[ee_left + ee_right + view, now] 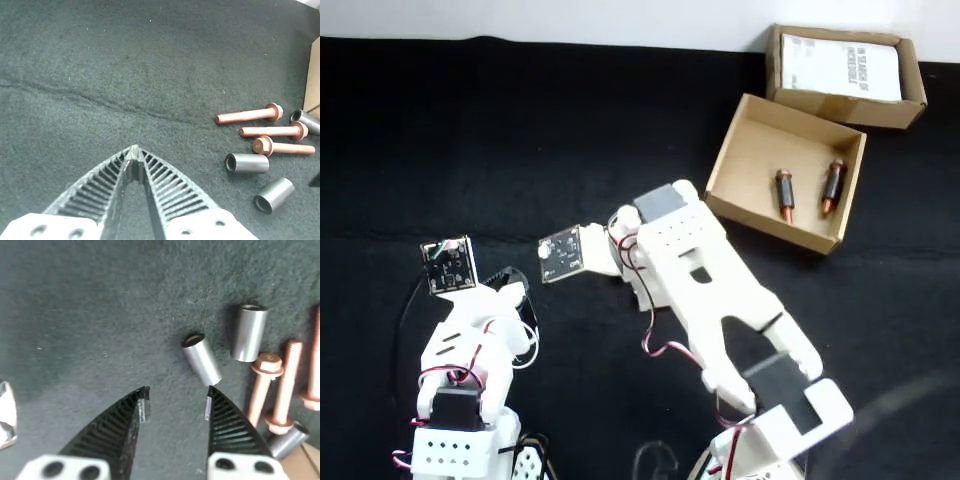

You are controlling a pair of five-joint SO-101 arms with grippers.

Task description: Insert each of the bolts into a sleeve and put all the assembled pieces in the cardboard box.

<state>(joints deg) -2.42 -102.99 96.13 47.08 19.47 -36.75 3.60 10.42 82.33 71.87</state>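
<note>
Three copper bolts lie loose on the black cloth beside steel sleeves. My left gripper is shut on nothing, well short of them. My right gripper stands open just short of a tilted sleeve, which lies slightly toward one finger. Another sleeve and bolts lie beyond it. The open cardboard box holds two assembled pieces. In the high view the right arm covers the loose parts.
A second cardboard box with a printed sheet stands at the back right, touching the first. A third sleeve lies close to the box wall. The black cloth has a crease across it. The left arm stands at the front left.
</note>
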